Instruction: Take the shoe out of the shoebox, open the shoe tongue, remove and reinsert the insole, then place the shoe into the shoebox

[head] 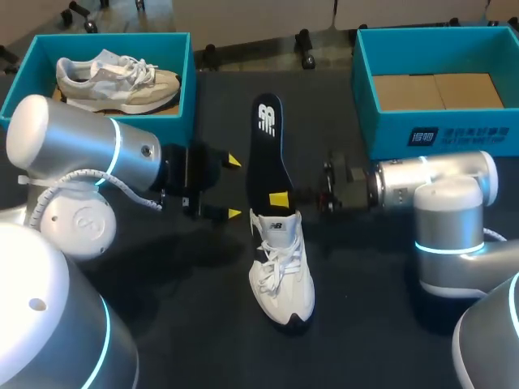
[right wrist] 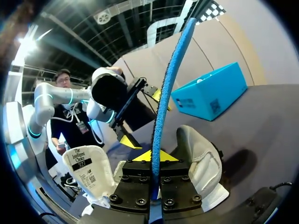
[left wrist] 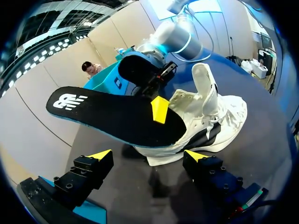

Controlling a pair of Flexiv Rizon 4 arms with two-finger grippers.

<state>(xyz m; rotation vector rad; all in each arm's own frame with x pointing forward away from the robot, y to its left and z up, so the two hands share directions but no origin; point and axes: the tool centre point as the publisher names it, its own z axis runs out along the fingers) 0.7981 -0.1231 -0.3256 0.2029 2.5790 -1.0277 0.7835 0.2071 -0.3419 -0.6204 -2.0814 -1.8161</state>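
A white shoe [head: 280,271] lies on the dark table, toe toward me, tongue pulled up. The black insole [head: 267,150] with its white logo stands partly out of the shoe's opening, slanting away from me. My right gripper [head: 278,199] is shut on the insole's edge just above the shoe; in the right wrist view the blue-edged insole [right wrist: 167,88] runs up from between its fingertips [right wrist: 153,156], over the shoe [right wrist: 198,163]. My left gripper [head: 233,187] stands open just left of the insole, touching nothing. In the left wrist view the insole [left wrist: 112,112] and shoe [left wrist: 210,123] lie ahead of the left gripper [left wrist: 148,155].
A teal shoebox [head: 188,77] at the back left holds a second, beige and white shoe [head: 113,79]. Another teal shoebox [head: 363,81] at the back right has a cardboard liner [head: 438,91] inside. Both arms flank the shoe closely.
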